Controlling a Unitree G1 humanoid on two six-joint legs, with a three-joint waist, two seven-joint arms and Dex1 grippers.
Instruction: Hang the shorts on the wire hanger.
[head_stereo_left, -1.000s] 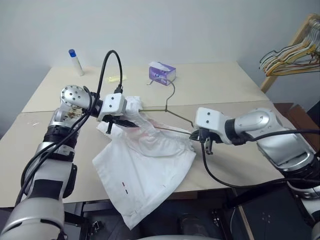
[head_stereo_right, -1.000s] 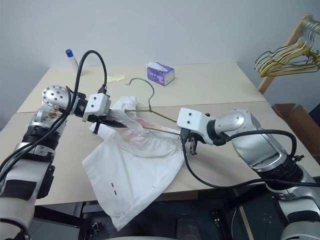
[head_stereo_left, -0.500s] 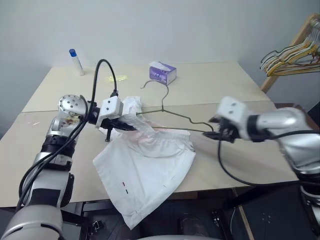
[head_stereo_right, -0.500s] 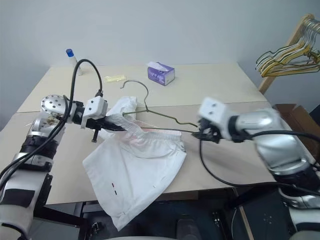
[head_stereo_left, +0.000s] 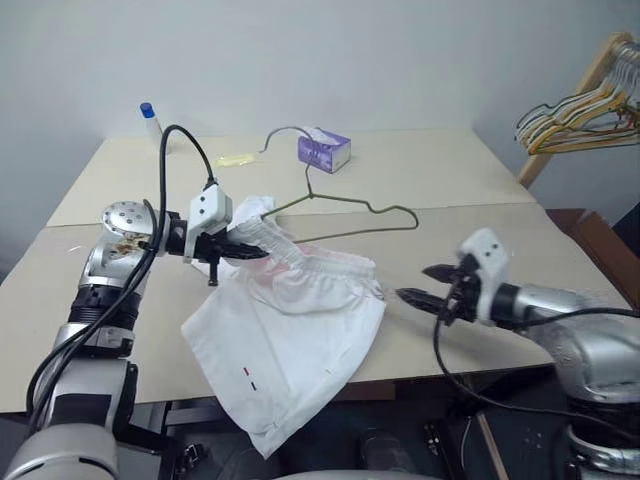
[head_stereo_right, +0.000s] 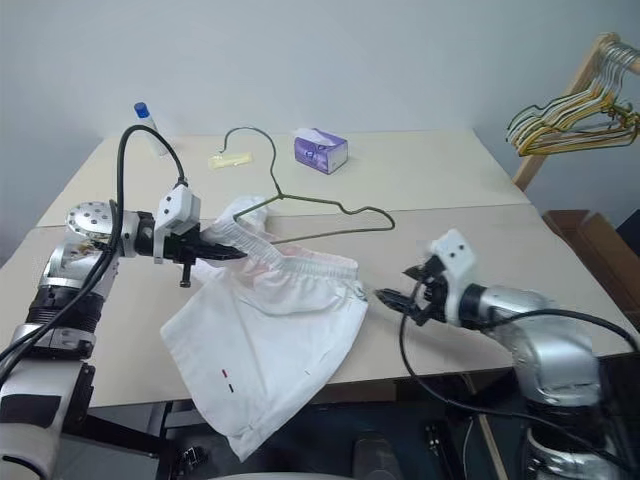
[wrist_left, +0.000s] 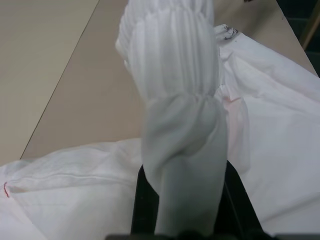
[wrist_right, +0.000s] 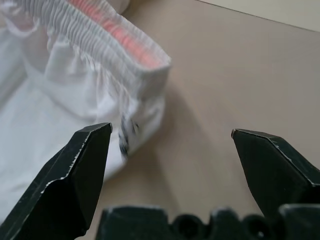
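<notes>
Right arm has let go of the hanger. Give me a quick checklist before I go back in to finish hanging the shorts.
1. Left gripper shut on the shorts at the waistband: ok.
2. Right gripper open, nothing between its fingers: ok.
3. Wire hanger threaded into the shorts: one shoulder end runs in at the waistband by the left gripper, the other end sticks out bare above the table: not ok.
4. Right gripper lined up with the free waistband corner: ok, close in front, not touching.
5. Hook free of the tissue box: ok.
</notes>
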